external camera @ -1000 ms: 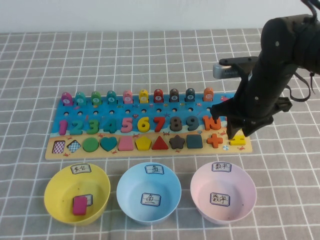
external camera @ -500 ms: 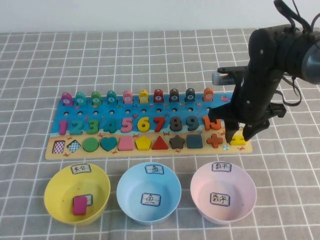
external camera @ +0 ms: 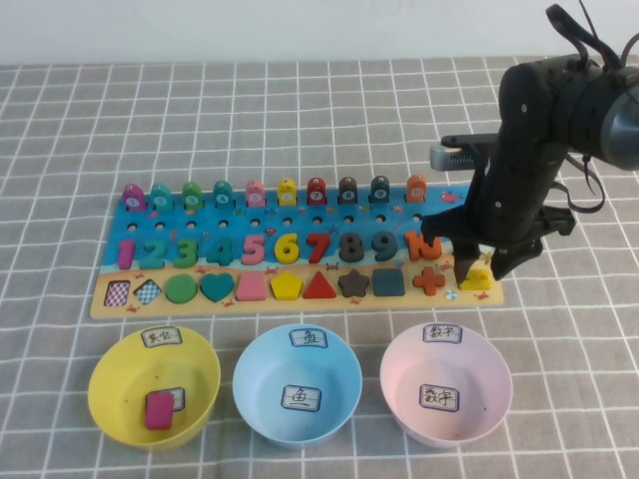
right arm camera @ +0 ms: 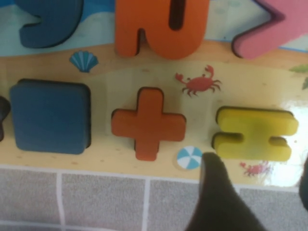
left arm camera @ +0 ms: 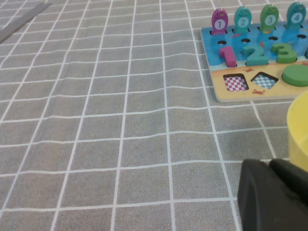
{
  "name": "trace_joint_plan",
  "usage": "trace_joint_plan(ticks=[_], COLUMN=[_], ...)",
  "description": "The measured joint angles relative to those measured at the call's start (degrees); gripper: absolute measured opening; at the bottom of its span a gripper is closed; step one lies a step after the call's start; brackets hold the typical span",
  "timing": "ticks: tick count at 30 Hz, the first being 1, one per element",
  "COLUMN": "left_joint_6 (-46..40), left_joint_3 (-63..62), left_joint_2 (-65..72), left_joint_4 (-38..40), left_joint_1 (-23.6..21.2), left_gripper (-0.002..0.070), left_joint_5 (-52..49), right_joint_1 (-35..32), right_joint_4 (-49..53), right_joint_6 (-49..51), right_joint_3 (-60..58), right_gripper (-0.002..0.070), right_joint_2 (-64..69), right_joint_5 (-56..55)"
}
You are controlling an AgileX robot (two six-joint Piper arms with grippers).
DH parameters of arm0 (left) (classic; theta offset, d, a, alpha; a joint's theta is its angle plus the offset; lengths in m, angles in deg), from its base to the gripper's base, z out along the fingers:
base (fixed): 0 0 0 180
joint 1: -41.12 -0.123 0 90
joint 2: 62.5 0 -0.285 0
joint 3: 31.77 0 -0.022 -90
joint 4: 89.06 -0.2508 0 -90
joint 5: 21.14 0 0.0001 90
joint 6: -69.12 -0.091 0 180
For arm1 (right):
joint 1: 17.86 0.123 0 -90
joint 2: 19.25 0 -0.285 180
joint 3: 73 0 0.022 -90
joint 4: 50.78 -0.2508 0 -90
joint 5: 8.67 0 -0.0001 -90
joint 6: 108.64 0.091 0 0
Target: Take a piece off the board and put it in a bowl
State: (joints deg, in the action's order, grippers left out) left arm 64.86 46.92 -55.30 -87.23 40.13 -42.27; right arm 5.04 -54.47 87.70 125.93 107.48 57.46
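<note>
The piece [external camera: 479, 278] is a small yellow equals-sign block in its slot at the right end of the board [external camera: 270, 306], just right of the orange plus [external camera: 429, 280]. My right gripper [external camera: 481, 271] hangs over it, open, one finger on each side of the block and neither touching it. In the right wrist view the piece [right arm camera: 253, 133] lies flat on the board [right arm camera: 110, 159], just beyond the open gripper [right arm camera: 257, 166]. The yellow bowl [external camera: 100, 379] stands at the front left. My left gripper [left arm camera: 272, 166] rests shut, well above the cloth beside the yellow bowl [left arm camera: 298, 130].
A pink block [external camera: 160, 409] lies in the yellow bowl. A light-blue bowl [external camera: 297, 384] and a pink bowl [external camera: 445, 384] stand in front of the board. Fish pegs [external camera: 287, 192] line the board's far edge. Grey checked cloth covers the table.
My right arm has come down a little over the equals block. Its fingers have spread wider, now straddling the block.
</note>
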Motion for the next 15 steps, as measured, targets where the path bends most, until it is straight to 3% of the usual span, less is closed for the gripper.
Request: trace_joint_plan(ticks=[5,15], left_joint_6=[0.00,0.00], left_joint_3=[0.00,0.00], left_joint_2=[0.00,0.00], left_joint_4=[0.00,0.00], left_joint_1=[0.00,0.00], left_gripper=[0.0000,0.0000], left_joint_5=[0.00,0.00], right_joint_1=[0.00,0.00], right_joint_4=[0.00,0.00], right_joint_6=[0.00,0.13], right_joint_3=[0.10,0.10], right_gripper=[0.0365,0.0375], right_joint_2=[0.88,1.85], right_joint_5=[-0.32,-1.60])
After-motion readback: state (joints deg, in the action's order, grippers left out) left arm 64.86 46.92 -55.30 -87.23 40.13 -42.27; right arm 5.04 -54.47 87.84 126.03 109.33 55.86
